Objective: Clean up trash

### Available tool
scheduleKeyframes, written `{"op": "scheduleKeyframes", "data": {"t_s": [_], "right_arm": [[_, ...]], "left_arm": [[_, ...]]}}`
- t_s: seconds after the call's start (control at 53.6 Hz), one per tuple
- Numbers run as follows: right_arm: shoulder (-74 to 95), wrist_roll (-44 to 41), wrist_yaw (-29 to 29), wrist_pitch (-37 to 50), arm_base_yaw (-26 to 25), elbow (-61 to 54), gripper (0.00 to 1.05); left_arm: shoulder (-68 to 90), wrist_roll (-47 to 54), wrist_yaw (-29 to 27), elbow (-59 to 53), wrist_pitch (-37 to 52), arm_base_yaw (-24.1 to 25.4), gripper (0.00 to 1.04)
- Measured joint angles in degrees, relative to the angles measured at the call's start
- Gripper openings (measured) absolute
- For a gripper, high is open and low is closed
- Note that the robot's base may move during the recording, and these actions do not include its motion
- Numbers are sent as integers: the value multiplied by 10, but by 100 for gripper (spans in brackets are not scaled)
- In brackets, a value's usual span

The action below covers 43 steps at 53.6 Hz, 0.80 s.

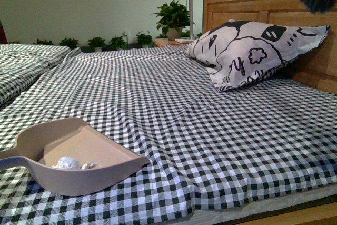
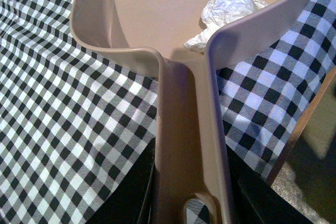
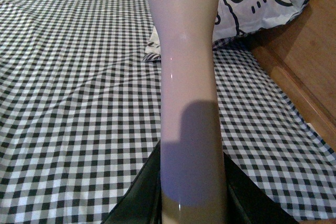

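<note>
Trash [image 1: 70,163] in dustpan [image 1: 100,180] (L claw [image 2: 191,208] grips handle).

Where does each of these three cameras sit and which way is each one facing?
Front view: on the robot's body, looking across the black-and-white checked bedsheet toward the printed pillow; neither arm shows.
Left wrist view: on the left arm, looking along the beige-pink plastic dustpan at the crumpled white paper wad; the left pincer grips its handle.
Right wrist view: on the right arm, looking along a pale plastic handle held in the right pincer.
Front and left wrist views share dustpan and wad.
</note>
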Motion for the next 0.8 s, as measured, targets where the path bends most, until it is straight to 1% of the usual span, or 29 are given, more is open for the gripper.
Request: {"op": "scheduleKeyframes", "data": {"t_s": [0.131, 0.168, 0.186, 0.205, 0.224, 0.242, 0.298, 0.336, 0.448, 0.634, 0.802], "right_arm": [[-3, 8, -6, -3, 0, 0, 20], [-5, 10, -7, -4, 0, 0, 20], [-5, 10, -7, -4, 0, 0, 20], [-5, 10, -8, -4, 0, 0, 20], [-5, 10, -8, -4, 0, 0, 20], [-6, 11, -8, -4, 0, 0, 20], [-7, 12, -10, -4, 0, 0, 20], [-8, 13, -10, -4, 0, 0, 20], [-11, 17, -11, -5, -1, -1, 20], [-27, 21, -13, -13, -3, -8, 20], [-46, 35, -21, -28, -21, -8, 20]], "left_arm": [[0, -10, -7, -4, 10, -1, 29], [-2, -47, -41, -34, 89, -4, 29], [-3, -53, -52, -42, 112, -5, 29], [-3, -87, -73, -56, 153, -9, 29], [-2, -94, -82, -61, 172, -9, 29], [-2, -127, -98, -70, 205, -10, 29], [1, -191, -121, -78, 266, -9, 29], [1, -224, -127, -77, 289, -7, 29], [-4, -295, -144, -64, 306, -1, 29], [-20, -363, -170, -46, 293, 0, 29], [-98, -416, -218, -19, 271, 0, 29]]}}
